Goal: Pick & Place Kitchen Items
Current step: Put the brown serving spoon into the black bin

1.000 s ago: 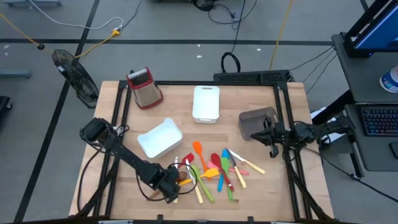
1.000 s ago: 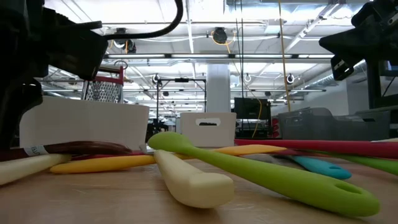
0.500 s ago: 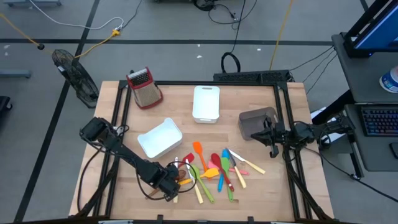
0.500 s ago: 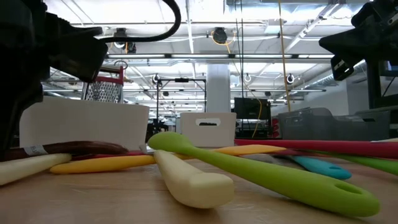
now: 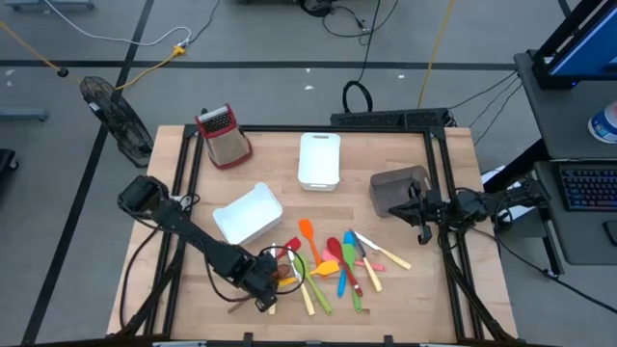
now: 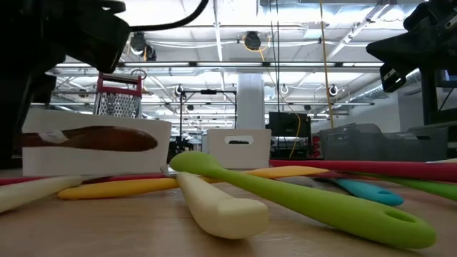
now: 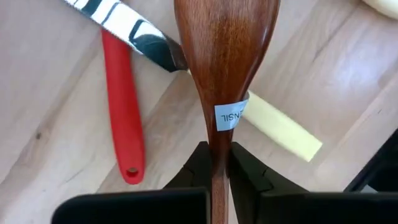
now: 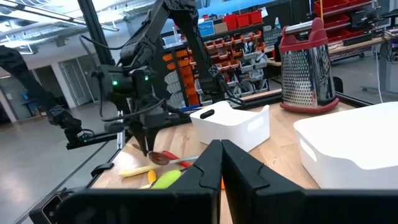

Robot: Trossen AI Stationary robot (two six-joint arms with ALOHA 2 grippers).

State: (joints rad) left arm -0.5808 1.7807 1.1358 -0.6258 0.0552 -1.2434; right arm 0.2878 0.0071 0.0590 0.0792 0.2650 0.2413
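Note:
A pile of slim utensils (image 5: pixel 337 265) in red, orange, green, blue, yellow and cream lies on the wooden table near its front edge. At the pile's left end my left gripper (image 5: pixel 273 281) is shut on a brown wooden spoon (image 6: pixel 93 138). The spoon hangs level above the table, and its bowl (image 7: pixel 225 37) is over a red-handled utensil (image 7: pixel 122 118) and a cream one (image 7: pixel 280 127). My right gripper (image 8: pixel 221 155) is shut on nothing and waits level at the table's right side by the grey bin. My left gripper pinches the wooden spoon's handle (image 7: pixel 218 149) between its two fingers (image 7: pixel 199 167), just behind the white label (image 7: pixel 228 116). The fingers come steeply from above, and the handle runs back between them. The spoon is lifted clear of the table, about level.
A tilted white bin (image 5: pixel 247 214) stands just beyond my left gripper and a second white bin (image 5: pixel 319 159) farther back. The grey bin (image 5: pixel 398 190) is at the right. A metal grater with a red top (image 5: pixel 223 135) stands at the far left corner.
My left gripper has gone up with the wooden spoon. The spoon lay on the table beside the yellow and cream utensils a second ago and now hangs clear above them, still level. The other utensils have stayed in place.

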